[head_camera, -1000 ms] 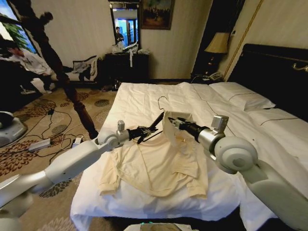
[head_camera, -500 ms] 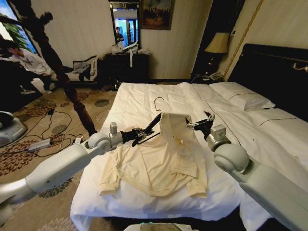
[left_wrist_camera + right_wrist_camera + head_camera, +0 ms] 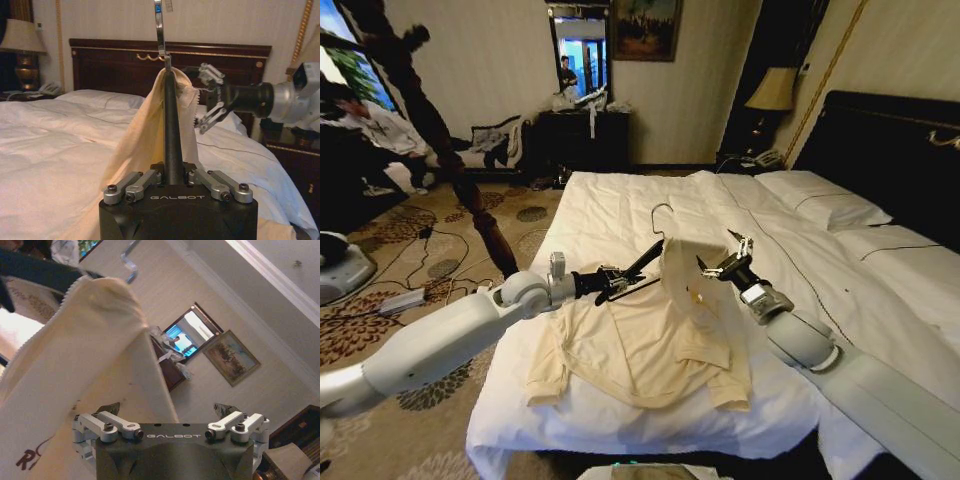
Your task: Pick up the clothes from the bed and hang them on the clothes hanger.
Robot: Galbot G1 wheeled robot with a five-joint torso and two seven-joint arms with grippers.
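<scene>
Cloth lay across the near half of the bed (image 3: pixel 620 200): the cream long-sleeved top (image 3: pixel 640 350) was spread on the white duvet, its hem and sleeves toward the foot, while its neck end was lifted off the bedding and draped over the end of the black clothes hanger (image 3: pixel 642 265); the hanger's silver wire hook (image 3: pixel 660 215) stood up above the raised fabric; the left gripper (image 3: pixel 612 280) reached in from the left side of the bed with its fingers clamped on the hanger's dark bar, which in the left wrist view ran straight up from between the jaws into the gathered cream fabric (image 3: pixel 150 130); the right gripper (image 3: pixel 725 262) hung just beside the lifted cloth on its right, jaws spread apart and holding nothing; in the right wrist view the fabric (image 3: pixel 85 360) hung in front of the spread fingertips (image 3: pixel 110 407), apart from them.
</scene>
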